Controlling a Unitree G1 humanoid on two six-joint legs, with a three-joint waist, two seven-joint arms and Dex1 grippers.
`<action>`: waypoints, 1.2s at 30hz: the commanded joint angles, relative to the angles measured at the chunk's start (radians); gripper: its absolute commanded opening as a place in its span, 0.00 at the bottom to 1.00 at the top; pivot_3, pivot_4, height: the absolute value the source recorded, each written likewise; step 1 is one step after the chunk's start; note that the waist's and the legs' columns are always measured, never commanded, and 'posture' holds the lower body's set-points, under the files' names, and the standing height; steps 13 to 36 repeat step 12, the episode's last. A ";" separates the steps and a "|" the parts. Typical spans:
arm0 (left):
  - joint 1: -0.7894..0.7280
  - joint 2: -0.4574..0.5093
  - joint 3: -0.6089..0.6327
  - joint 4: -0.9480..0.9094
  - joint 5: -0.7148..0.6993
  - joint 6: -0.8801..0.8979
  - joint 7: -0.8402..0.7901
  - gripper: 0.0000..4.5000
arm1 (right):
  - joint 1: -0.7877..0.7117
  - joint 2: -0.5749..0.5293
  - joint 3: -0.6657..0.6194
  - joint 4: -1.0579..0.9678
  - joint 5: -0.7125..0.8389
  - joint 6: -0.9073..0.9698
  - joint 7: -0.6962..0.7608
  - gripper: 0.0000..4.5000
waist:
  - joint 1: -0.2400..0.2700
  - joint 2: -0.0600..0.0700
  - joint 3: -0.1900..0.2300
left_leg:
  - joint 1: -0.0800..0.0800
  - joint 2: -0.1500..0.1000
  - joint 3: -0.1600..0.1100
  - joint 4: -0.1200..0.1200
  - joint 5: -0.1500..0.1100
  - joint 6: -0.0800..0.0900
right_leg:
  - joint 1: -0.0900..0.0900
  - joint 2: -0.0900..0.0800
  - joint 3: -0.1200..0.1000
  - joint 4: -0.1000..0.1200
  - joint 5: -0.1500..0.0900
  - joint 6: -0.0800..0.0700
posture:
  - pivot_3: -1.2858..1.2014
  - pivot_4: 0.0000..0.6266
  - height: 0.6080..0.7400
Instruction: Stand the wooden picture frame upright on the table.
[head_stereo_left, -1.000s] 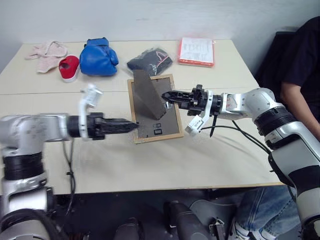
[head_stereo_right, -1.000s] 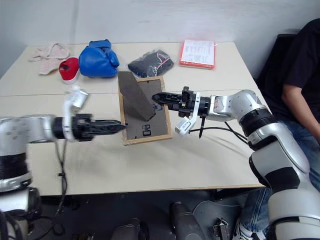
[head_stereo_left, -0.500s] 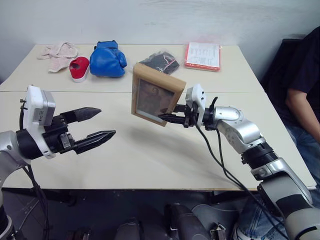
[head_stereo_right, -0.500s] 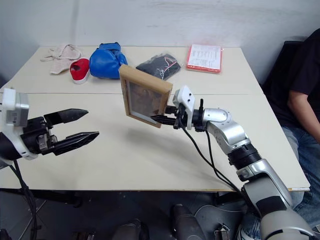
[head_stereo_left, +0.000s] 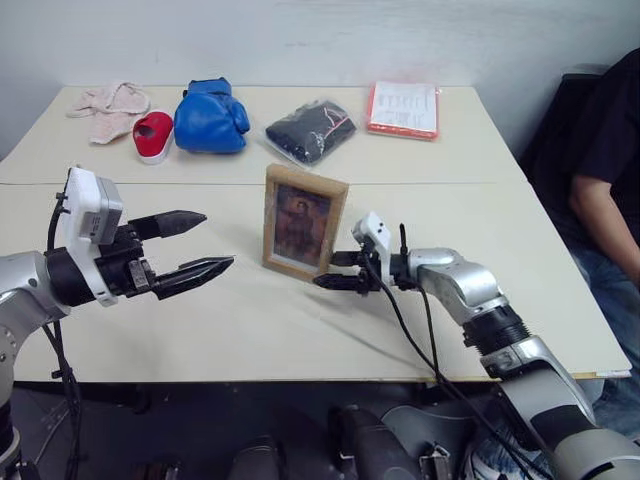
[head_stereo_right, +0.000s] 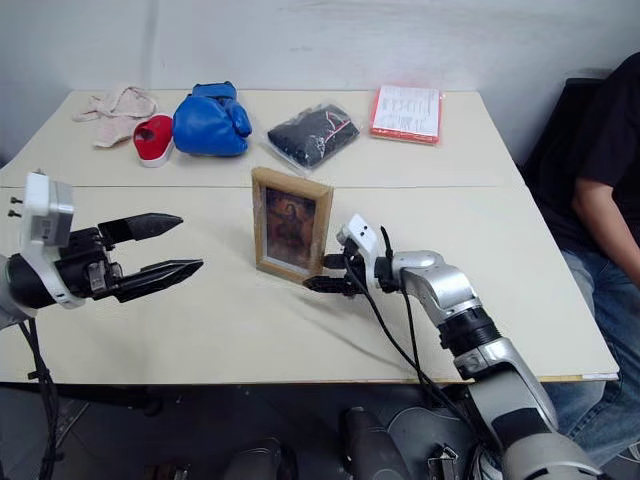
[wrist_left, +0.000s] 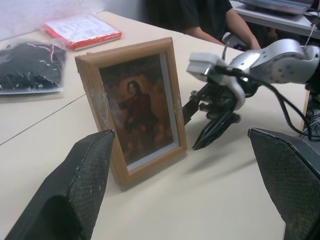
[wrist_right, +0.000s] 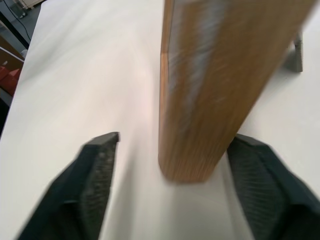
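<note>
On table (head_stereo_left: 250, 330) wooden picture frame (head_stereo_left: 303, 222) upright, portrait facing robot

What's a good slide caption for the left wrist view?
Wooden picture frame standing upright on the table, right gripper open beside it.

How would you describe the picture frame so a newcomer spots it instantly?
On the pale table, just nearer than its cross seam, the wooden picture frame stands upright between the two pincers. Unlike the items lying flat along the far edge, it stands, showing a dark portrait.
</note>
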 joint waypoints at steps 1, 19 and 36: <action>-0.009 0.031 -0.001 0.022 0.010 -0.042 -0.025 1.00 | 0.020 -0.131 -0.130 -0.188 0.070 0.116 0.043 0.99 | 0.002 0.000 0.000 | 0.000 0.000 0.000 0.000 0.000 0.000 | 0.000 0.000 0.000 0.000 0.000 0.000 | 0.52 0.24 1.00; -0.085 0.120 -0.031 0.131 0.041 -0.120 -0.097 1.00 | 0.055 -0.522 -0.407 -0.405 0.308 0.359 0.279 0.99 | 0.019 0.000 0.001 | 0.000 0.000 0.000 -0.002 -0.004 0.008 | 0.000 0.001 0.000 -0.004 0.000 0.000 | 0.52 0.24 1.00; -0.085 0.120 -0.031 0.131 0.041 -0.120 -0.097 1.00 | 0.055 -0.522 -0.407 -0.405 0.308 0.359 0.279 0.99 | 0.019 0.000 0.001 | 0.000 0.000 0.000 -0.002 -0.004 0.008 | 0.000 0.001 0.000 -0.004 0.000 0.000 | 0.52 0.24 1.00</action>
